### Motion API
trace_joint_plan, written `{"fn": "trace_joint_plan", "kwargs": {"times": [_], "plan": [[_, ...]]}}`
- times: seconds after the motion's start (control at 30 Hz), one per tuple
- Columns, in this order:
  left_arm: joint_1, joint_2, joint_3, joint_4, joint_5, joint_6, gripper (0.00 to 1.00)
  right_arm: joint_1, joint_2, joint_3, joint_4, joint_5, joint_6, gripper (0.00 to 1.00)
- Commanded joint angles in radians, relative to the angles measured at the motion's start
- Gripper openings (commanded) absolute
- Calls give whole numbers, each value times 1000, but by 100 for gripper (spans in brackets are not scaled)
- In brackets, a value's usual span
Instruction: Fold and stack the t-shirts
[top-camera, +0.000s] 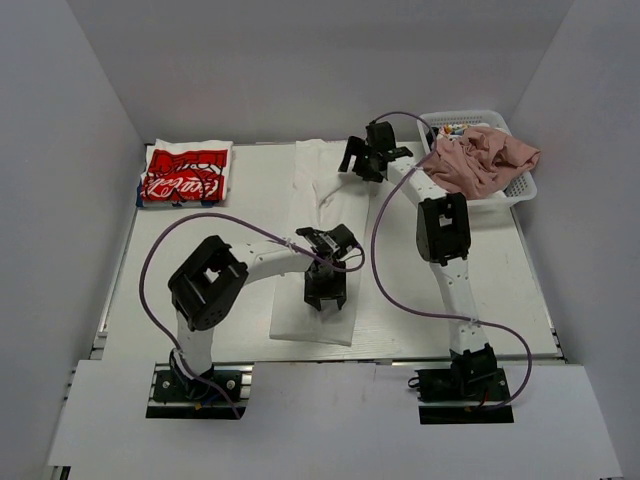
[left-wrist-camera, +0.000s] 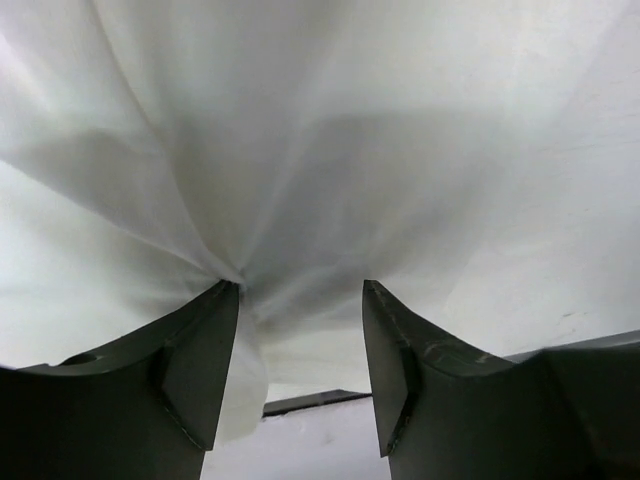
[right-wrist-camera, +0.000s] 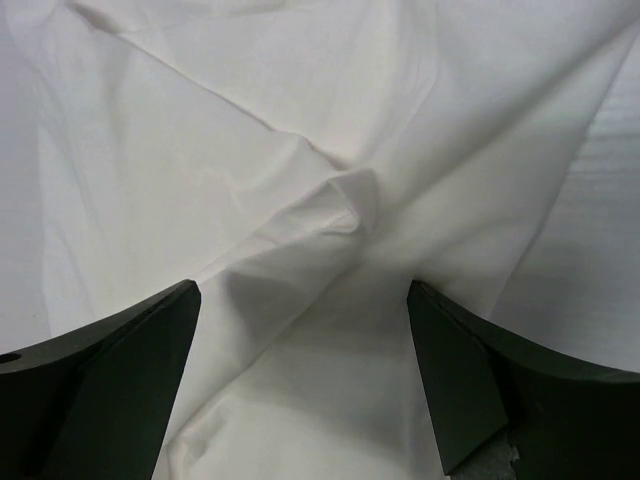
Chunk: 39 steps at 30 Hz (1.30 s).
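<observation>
Folding of white t-shirt midway, left gripper and right gripper spread, grasping nothing; next, likely pinching edges.

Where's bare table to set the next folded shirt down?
Bare table between the red-print shirt and the white shirt; more at near right, beside the right arm below the basket. Crowded: centre, where left gripper and right gripper hang over the white shirt.

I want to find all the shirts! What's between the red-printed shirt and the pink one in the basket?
In the top view, the plain white t-shirt lies there, with the right end effector open over its far end.
</observation>
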Motion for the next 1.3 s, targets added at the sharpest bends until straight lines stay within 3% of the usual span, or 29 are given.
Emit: {"fn": "trace_joint_plan", "kwargs": {"times": [0.0, 0.13, 0.17, 0.23, 0.27, 0.3, 0.47, 0.5, 0.57, 0.6, 0.7, 0.87, 1.1, 1.23, 1.27], "plan": [[-36, -58, 10, 65, -84, -45, 63, -12, 22, 62, 76, -110, -41, 90], [-78, -260, -67, 25, -238, -45, 70, 13, -156, -36, 40, -103, -148, 90], [-78, -311, -96, 14, -257, -45, 72, 16, -234, -161, 44, -83, -159, 90], [-90, -477, -210, 14, -304, -72, 77, 25, -360, -253, 56, -53, -181, 90], [-99, -532, -251, 5, -323, -89, 85, 28, -471, -400, 72, -2, -179, 90], [-99, -584, -292, -7, -361, -124, 100, 31, -502, -451, 101, 9, -179, 90], [-66, -839, -552, 27, -444, -184, 100, 89, -789, -844, 118, 10, -97, 90], [-55, -853, -579, 13, -479, -203, 100, 106, -831, -1043, 136, 50, -81, 90], [-40, -877, -607, 4, -512, -227, 100, 175, -950, -1175, 199, 43, -19, 90], [-24, -899, -640, 19, -524, -227, 100, 194, -1022, -1332, 219, 31, 2, 90], [-9, -911, -697, 110, -480, -186, 100, 290, -1208, -1520, 216, 37, 89, 90], [23, -890, -778, 221, -350, -119, 100, 428, -1302, -1639, 156, -39, 166, 90], [53, -845, -884, 356, -250, -119, 83, 583, -1322, -1707, 167, -104, 308, 90], [62, -845, -897, 386, -225, -119, 65, 617, -1284, -1713, 191, -109, 353, 87], [62, -845, -897, 386, -213, -119, 52, 623, -1276, -1710, 190, -111, 355, 84]]}}
